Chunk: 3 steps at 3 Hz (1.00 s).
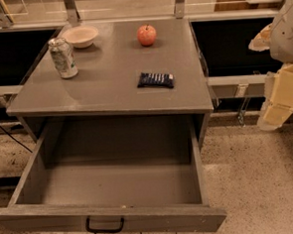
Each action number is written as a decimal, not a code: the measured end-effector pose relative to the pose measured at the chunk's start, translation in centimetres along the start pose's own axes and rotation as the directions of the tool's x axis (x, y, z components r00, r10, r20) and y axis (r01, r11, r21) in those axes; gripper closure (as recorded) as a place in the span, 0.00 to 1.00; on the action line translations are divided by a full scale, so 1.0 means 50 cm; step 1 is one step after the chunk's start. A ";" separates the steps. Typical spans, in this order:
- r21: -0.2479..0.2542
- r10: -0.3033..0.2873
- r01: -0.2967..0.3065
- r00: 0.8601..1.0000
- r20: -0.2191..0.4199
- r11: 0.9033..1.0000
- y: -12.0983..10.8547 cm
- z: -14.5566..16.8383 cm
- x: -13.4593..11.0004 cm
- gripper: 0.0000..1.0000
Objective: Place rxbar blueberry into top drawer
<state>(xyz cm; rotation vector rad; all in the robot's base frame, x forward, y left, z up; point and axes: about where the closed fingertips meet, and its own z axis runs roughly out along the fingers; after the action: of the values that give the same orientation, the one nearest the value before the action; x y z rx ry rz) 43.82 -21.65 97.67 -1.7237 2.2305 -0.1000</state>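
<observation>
The rxbar blueberry [155,80] lies flat in its dark navy wrapper on the grey cabinet top [110,86], right of centre and near the front edge. The top drawer [111,185] is pulled fully out below it, with nothing visible inside, and its black handle [105,225] is at the middle of the front panel. My gripper [277,103] hangs at the far right of the view, off the cabinet's right side and above the floor, well apart from the bar. It holds nothing that I can see.
A red apple [146,35] stands at the back of the cabinet top. A silver-green drink can [63,57] stands at the left, with a pale bowl [80,36] behind it. Speckled floor surrounds the drawer. Cables run under the cabinet at the left.
</observation>
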 end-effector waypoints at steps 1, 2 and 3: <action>0.003 -0.001 0.001 1.000 0.002 1.000 -0.001 -0.001 -0.002 0.00; -0.004 -0.029 0.029 0.999 0.022 1.000 -0.031 0.022 -0.047 0.00; -0.043 -0.082 0.084 0.995 0.051 0.996 -0.073 0.070 -0.131 0.00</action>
<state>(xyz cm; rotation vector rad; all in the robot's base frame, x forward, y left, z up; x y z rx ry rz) 49.69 -15.90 96.64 -1.8225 2.1423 -0.0257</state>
